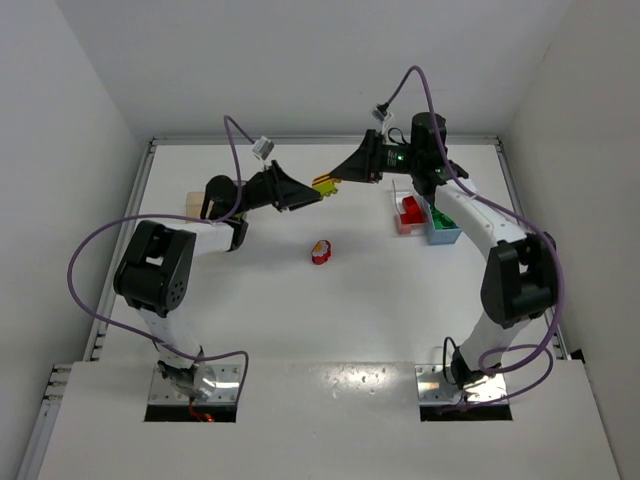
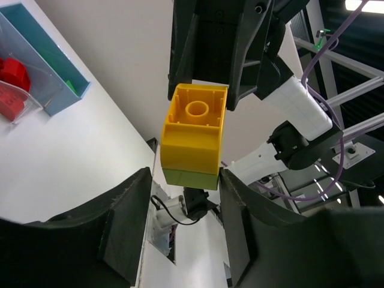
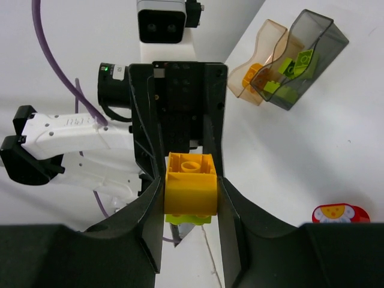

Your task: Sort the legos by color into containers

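A yellow brick stuck to a lime-green one (image 1: 327, 184) hangs in the air above the back of the table. My right gripper (image 3: 190, 183) is shut on the yellow brick (image 3: 191, 185), both pads pressed to its sides. My left gripper (image 2: 186, 180) faces it from the left, jaws standing around the green end (image 2: 191, 178). Its right finger (image 2: 231, 198) is against the brick, and a narrow gap shows at the left finger (image 2: 138, 198). A red, white and yellow cluster (image 1: 321, 251) lies mid-table. The clear container (image 1: 408, 213) holds red bricks, beside the light blue one (image 1: 443, 230).
The orange container (image 3: 259, 66) and the smoky grey container (image 3: 303, 57), with green bricks in it, stand together at the left behind my left arm. Side rails run along the table's left and right edges. A white wall closes the back.
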{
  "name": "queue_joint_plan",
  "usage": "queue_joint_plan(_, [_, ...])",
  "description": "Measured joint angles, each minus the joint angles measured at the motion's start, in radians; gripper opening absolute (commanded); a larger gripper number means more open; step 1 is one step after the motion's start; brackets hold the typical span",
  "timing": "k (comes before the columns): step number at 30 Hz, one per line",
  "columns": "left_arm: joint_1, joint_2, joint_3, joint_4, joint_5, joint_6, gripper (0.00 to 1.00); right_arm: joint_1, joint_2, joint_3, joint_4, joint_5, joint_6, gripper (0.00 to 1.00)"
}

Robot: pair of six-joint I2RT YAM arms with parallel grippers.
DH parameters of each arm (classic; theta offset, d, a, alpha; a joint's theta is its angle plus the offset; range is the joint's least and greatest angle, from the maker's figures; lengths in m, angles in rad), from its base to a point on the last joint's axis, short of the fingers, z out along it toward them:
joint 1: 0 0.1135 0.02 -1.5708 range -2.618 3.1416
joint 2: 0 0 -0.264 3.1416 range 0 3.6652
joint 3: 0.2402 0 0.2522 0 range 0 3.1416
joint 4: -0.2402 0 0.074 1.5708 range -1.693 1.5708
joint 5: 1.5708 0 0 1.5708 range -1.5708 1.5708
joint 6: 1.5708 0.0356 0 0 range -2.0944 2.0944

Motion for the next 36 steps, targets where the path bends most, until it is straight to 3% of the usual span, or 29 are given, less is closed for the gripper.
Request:
queue_joint_plan(7, [-0.005, 0.002, 0.000, 0.006, -0.008, -0.002, 0.45, 0.002, 0.011, 0.000, -0.003, 0.012, 0.002, 0.00])
queue_joint_plan(12, [-0.006, 0.004, 0.002, 0.006, -0.009, -0.012, 0.20, 0.001, 0.012, 0.000, -0.002, 0.014, 0.003, 0.00])
queue_joint_plan(17, [-0.008, 0.010, 0.018, 0.001, 0.013, 0.008, 0.11, 0.001, 0.013, 0.003, 0.000, 0.014, 0.003, 0.00])
queue_joint_plan(32, [-0.048, -0.017, -0.030, -0.010, 0.033, 0.119, 0.09, -0.015, 0.048, 0.063, 0.001, 0.027, 0.000, 0.00])
queue_joint_plan(36, [0.023, -0.134, -0.108, -0.154, 0.036, 0.253, 0.09, -0.087, 0.047, 0.061, -0.001, 0.026, -0.014, 0.00])
